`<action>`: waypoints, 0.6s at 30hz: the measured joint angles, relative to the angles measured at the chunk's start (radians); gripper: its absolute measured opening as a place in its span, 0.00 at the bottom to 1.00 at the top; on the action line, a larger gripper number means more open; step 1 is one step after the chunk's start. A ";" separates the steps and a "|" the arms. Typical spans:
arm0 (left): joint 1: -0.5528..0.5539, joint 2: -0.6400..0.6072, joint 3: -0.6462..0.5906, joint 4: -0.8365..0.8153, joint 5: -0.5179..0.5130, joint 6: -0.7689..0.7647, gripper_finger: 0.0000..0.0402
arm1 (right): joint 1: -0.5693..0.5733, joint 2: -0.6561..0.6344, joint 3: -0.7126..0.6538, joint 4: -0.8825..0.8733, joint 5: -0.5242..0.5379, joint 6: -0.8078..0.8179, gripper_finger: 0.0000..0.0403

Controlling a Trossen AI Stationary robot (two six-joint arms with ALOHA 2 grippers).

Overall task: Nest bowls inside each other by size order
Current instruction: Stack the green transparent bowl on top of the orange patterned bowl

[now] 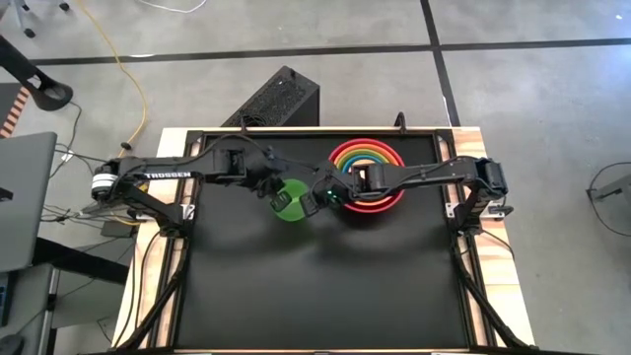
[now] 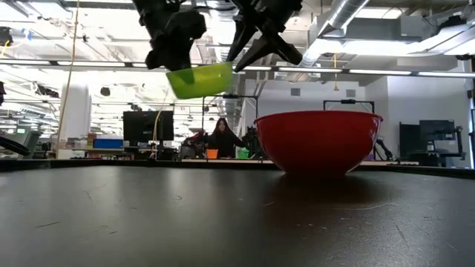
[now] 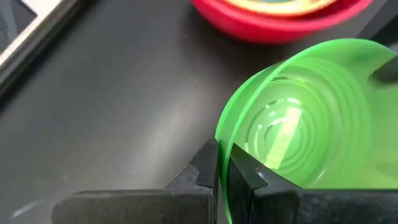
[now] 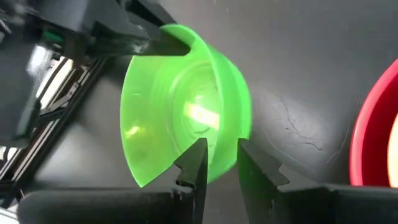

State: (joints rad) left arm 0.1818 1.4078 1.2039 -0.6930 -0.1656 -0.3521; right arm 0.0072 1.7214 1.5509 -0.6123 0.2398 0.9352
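Observation:
A green bowl (image 1: 292, 209) hangs in the air left of the red bowl (image 1: 366, 205), which rests on its base on the black table with several smaller bowls nested in it. My left gripper (image 1: 279, 200) is shut on the green bowl's left rim. My right gripper (image 1: 314, 202) is open, with one finger inside and one outside the bowl's opposite rim (image 4: 227, 152); I cannot tell whether it touches. In the low view the green bowl (image 2: 200, 79) is well above the table, higher than the red bowl (image 2: 319, 141). My left gripper pinches the green bowl's rim (image 3: 221, 146) on the side away from the red bowl, one finger inside the bowl and one outside. The fingers come slanting down from the table's left. The bowl is lifted clear, opening up, slightly tilted.
The red bowl (image 3: 273, 28) stands at the table's far middle-right, close beside the held bowl. The black table top (image 1: 315, 286) stretches toward the near edge. A dark box (image 1: 276, 99) stands on the floor behind the table. A person sits far off in the room (image 2: 221, 137).

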 joint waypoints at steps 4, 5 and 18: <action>0.003 0.000 0.013 0.006 -0.004 0.005 0.00 | -0.002 0.000 0.000 -0.002 0.000 0.004 0.25; 0.004 0.000 0.014 0.010 -0.003 0.009 0.00 | -0.003 0.000 0.000 -0.005 0.002 0.006 0.25; 0.004 0.000 0.014 0.033 0.032 -0.006 0.00 | -0.004 0.000 0.000 -0.050 0.062 -0.016 0.02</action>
State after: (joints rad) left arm 0.1860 1.4078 1.2182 -0.6597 -0.1334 -0.3579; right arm 0.0036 1.7214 1.5505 -0.6626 0.3020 0.9189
